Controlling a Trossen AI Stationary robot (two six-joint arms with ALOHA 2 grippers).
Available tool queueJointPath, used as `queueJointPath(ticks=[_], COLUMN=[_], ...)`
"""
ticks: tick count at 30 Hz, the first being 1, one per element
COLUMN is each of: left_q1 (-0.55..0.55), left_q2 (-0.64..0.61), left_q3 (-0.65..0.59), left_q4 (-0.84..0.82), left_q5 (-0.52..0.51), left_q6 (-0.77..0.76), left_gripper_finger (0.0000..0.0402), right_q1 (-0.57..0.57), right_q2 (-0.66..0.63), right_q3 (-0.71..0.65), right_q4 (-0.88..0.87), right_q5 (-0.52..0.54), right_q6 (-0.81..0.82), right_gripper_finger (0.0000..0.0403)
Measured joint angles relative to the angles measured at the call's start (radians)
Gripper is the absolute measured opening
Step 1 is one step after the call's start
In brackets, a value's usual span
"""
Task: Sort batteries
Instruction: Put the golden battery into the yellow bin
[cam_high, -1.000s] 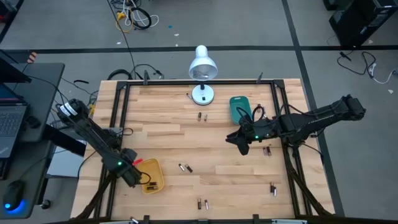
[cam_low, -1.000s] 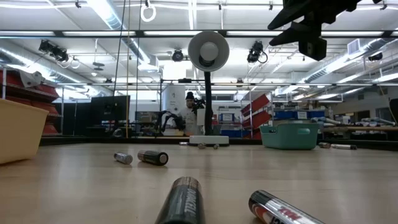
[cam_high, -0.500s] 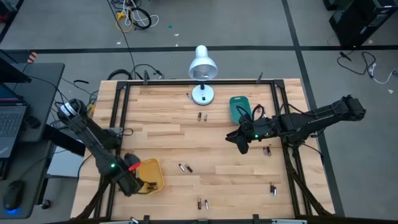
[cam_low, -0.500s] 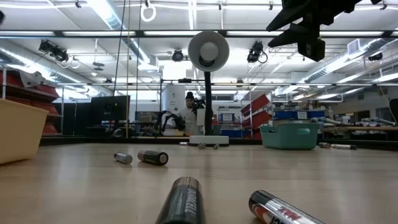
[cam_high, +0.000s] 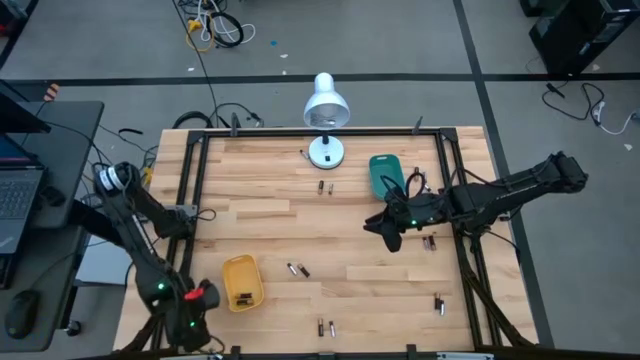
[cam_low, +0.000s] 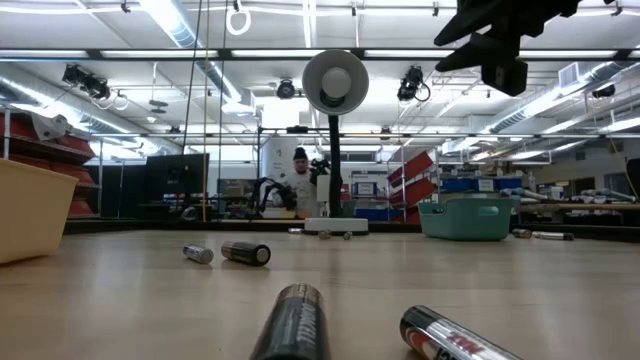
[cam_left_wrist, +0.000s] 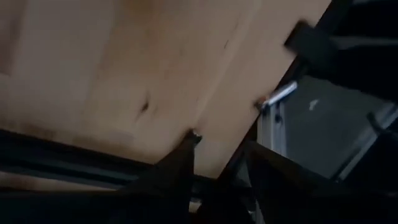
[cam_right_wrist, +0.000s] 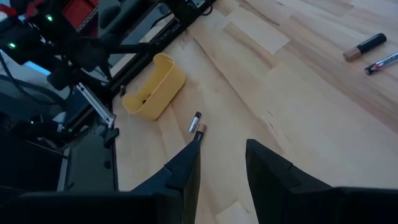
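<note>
Small dark and silvery batteries lie scattered on the wooden table: a pair near the middle, others at the near edge and at the right. Two batteries lie in the yellow tray. The teal tray stands at the far right. My left gripper hangs over the table's near left corner, open, with a battery at the table edge ahead of it. My right gripper hovers open high over the right half, nothing between its fingers.
A white desk lamp stands at the far edge. A dark metal frame runs round the table. In the low view two batteries lie close to the near edge, and two more farther back.
My left gripper has left the yellow tray and swung toward the table's near left corner, rising and rolling its wrist as it went. The yellow tray, the batteries and my right arm have stayed where they were.
</note>
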Motion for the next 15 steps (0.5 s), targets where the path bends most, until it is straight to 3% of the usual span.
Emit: queueJointPath(ticks=[9,15], left_q1=[-0.080,-0.088], left_q2=[0.154,0.167], left_q3=[0.003,0.002], left_q4=[0.005,0.019], left_q5=[0.052,0.066], left_q6=[0.040,0.108], left_gripper_finger=[0.0163,0.0163], right_q1=[0.074,0.097], right_q2=[0.000,0.000], right_q3=[0.000,0.000], right_q4=[-0.002,0.006], right_q5=[0.144,0.210], right_q6=[0.116,0.188], right_gripper_finger=[0.0115,0.0115])
